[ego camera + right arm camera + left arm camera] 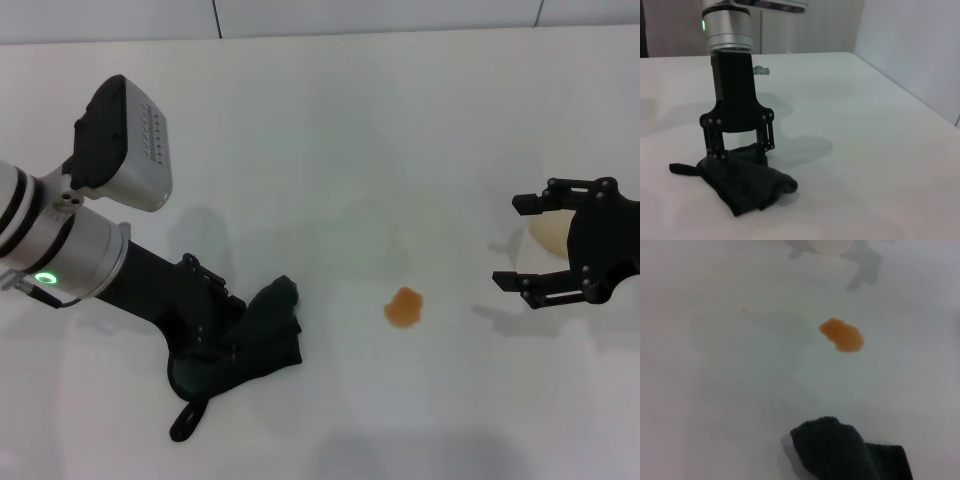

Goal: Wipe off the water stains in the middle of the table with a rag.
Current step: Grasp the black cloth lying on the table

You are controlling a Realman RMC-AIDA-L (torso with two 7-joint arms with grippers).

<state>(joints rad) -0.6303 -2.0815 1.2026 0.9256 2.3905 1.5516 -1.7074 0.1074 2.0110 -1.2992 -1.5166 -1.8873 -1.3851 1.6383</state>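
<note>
The dark rag (268, 335) lies bunched on the white table (330, 150), left of centre, its loop strap trailing toward the front edge. My left gripper (225, 345) presses down into the rag's folds, closing on it. The right wrist view shows this gripper (740, 157) upright on the rag (747, 182), fingertips buried in cloth. One orange-brown water stain (404, 306) sits to the right of the rag, apart from it. In the left wrist view the stain (842, 335) lies beyond the rag (850, 452). My right gripper (505, 242) hovers open at the right edge.
A pale cream rounded object (548, 232) rests on the table just behind the right gripper. The tiled wall (380, 15) runs along the table's far edge. Bare white surface (330, 200) stretches between the rag, the stain and the wall.
</note>
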